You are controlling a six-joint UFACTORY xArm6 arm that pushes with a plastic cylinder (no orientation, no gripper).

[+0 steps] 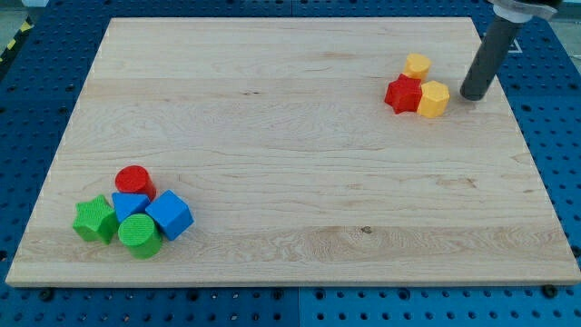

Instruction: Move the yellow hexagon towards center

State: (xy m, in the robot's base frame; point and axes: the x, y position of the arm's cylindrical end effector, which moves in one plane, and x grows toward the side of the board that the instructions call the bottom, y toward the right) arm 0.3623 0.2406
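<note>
The yellow hexagon [434, 99] lies near the view's upper right on the wooden board [290, 145]. It touches a red star-shaped block [403, 94] on its left. A second yellow block [418, 65], shape unclear, sits just above them. My tip [473, 95] rests on the board just to the right of the yellow hexagon, a small gap apart from it. The dark rod rises up and to the right out of the view's top.
A cluster sits at the view's lower left: a red cylinder [134, 180], a green star [94, 220], a blue block [130, 205], a green cylinder [140, 235] and a blue cube [170, 215]. The board's right edge is close to my tip.
</note>
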